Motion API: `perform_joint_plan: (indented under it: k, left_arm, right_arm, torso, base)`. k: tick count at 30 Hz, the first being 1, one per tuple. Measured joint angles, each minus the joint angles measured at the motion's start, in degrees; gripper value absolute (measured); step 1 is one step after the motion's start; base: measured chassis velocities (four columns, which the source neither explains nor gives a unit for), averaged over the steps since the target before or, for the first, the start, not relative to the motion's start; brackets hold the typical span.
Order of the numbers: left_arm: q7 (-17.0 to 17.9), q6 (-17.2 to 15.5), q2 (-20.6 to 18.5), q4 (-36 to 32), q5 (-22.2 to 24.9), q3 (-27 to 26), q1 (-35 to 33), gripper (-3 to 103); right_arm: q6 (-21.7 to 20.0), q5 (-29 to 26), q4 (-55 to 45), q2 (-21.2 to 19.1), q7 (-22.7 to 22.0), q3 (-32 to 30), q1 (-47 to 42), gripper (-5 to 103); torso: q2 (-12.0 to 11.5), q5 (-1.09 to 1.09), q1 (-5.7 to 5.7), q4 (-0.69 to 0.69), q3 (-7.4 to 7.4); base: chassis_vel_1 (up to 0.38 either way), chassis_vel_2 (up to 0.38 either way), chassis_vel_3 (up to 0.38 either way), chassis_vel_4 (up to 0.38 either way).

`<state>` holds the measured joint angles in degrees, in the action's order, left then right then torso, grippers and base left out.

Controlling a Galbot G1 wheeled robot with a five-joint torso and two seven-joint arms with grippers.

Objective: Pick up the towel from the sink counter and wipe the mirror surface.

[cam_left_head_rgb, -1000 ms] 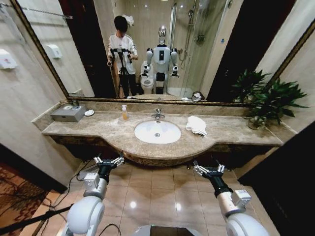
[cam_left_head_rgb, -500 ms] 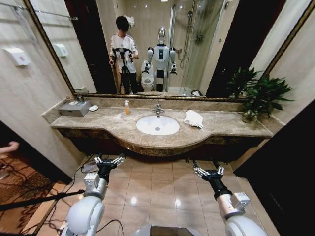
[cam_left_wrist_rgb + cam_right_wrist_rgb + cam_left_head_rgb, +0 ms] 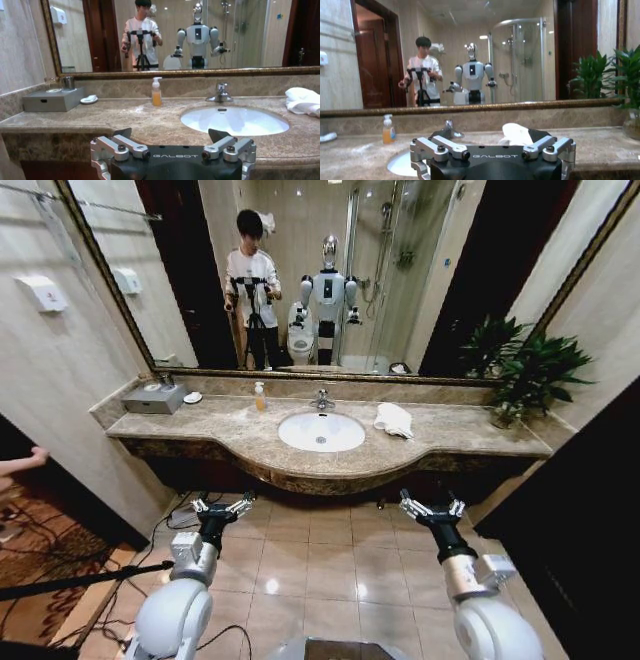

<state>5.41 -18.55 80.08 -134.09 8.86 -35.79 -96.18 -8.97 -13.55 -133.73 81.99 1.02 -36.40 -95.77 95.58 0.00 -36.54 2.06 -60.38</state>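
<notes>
Since the earlier head frames the whole scene has shifted and the counter sits a little farther off, so the camera has moved; the right gripper (image 3: 432, 507) now sits slightly higher in the head view, while the left gripper (image 3: 221, 506) is about where it was.

Towel (image 3: 394, 419): crumpled white cloth lying on the counter (image 3: 240, 438), ahead of the right gripper, untouched by either tool. In the right wrist view the towel (image 3: 516, 134) shows directly beyond the spread fingers, on the counter (image 3: 600, 146).

Basin (image 3: 321, 432): just beside the towel, on its left, faucet (image 3: 322, 399) behind it. Soap bottle (image 3: 259, 396) stands farther left, ahead of the left gripper; grey box (image 3: 152, 397) at the far left end. Plant (image 3: 528, 376) at the far right end.

Mirror (image 3: 420, 270) rises from the back of the counter, well beyond both tools.

Left gripper (image 3: 170, 138): released, fingers spread, nothing held, in front of the counter (image 3: 125, 120), higher than its top. Towel (image 3: 303, 100) is off to its right, beyond the basin (image 3: 235, 120).

Right gripper (image 3: 490, 138): released, fingers spread, nothing held, likewise in front of the counter, higher than its top.
</notes>
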Motion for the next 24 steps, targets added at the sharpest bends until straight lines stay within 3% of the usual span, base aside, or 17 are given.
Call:
perform_joint_plan:
  k: [24]
  left_arm:
    - [0.0, 0.0, 0.0, 0.0, 0.0, 0.0, -0.01, 100]
  right_arm:
    - [-0.69, 0.59, 0.42, -0.05, 0.06, -0.11, -0.03, 100]
  torso:
    - [0.01, 0.0, 0.02, 0.0, 0.01]
  base:
    - [0.0, 0.0, 0.0, 0.0]
